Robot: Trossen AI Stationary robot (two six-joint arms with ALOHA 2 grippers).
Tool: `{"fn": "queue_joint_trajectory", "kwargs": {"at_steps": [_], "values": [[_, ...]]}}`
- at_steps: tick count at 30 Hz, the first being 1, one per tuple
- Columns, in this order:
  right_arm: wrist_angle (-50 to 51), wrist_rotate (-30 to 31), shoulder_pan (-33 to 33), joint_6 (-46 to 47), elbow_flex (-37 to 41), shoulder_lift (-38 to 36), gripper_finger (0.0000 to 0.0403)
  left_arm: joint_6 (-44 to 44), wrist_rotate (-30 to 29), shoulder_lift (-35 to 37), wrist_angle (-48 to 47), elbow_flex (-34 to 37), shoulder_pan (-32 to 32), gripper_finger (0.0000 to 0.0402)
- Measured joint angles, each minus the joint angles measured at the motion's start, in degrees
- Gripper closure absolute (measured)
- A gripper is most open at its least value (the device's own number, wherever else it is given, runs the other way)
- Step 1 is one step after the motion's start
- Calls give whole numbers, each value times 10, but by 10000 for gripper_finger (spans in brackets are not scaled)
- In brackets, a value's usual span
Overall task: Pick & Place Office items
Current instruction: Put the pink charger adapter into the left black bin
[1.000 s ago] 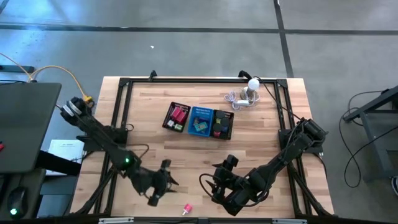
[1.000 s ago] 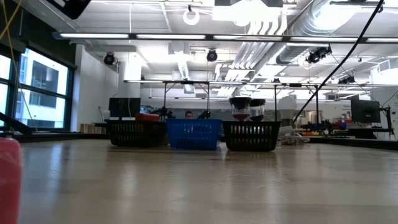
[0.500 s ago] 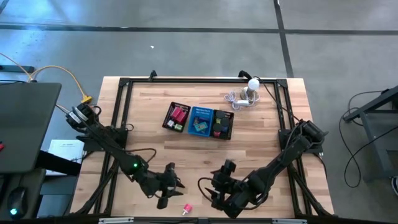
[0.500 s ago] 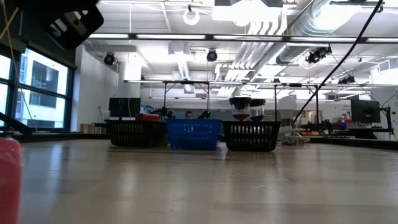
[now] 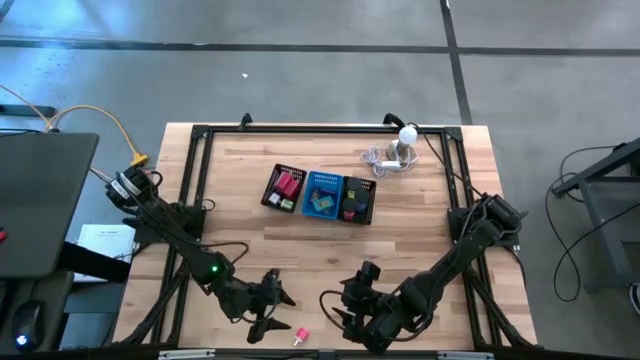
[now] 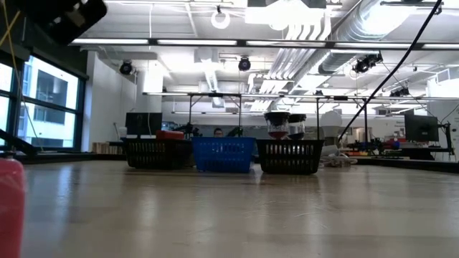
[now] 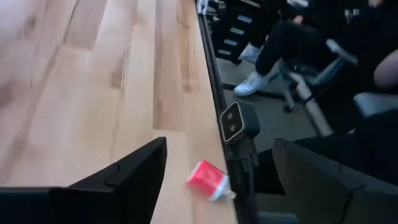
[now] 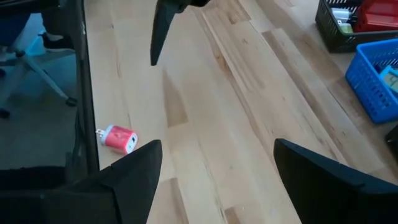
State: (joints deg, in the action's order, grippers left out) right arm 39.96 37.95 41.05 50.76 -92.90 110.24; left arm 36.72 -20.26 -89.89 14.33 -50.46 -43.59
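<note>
The left tool [image 5: 268, 312] is shown well above the desk [image 5: 300, 240] near its front edge, its fingers [image 7: 134, 174] spread apart and empty. Just to its right, a pink office item [image 5: 300, 336] is seen lying on its side at the front edge of the desk, free of both tools; in the left wrist view it [image 7: 208, 180] lies between the fingers but farther off. Further right, the right tool [image 5: 345, 305] is held with fingers apart and empty. Behind, at mid-desk, the remaining office items [image 5: 289, 187] are contained in a three-part mesh tray [image 5: 319, 195].
</note>
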Motion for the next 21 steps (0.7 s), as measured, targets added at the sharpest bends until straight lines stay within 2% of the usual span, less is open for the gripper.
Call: {"fn": "queue_joint_trajectory", "kwargs": {"at_steps": [3, 8, 12, 16, 19, 21], "values": [[0, 0, 1, 0, 0, 0, 104, 59, 0, -2, 0, 0, 0, 113], [-2, 0, 2, 0, 0, 0, 103, 72, 5, -39, 10, -1, -19, 112], [-4, 0, 2, 0, 0, 0, 105, 5, 1, -61, 11, -26, -43, 112], [-4, 0, 2, 0, 0, 0, 103, -101, -34, -74, -1, -73, -62, 112], [-4, 0, 2, 0, 0, 0, 104, -138, -59, -75, -75, -134, -70, 112], [-4, 0, 2, 0, 0, 0, 104, -112, -61, -75, -160, -179, -68, 112]]}}
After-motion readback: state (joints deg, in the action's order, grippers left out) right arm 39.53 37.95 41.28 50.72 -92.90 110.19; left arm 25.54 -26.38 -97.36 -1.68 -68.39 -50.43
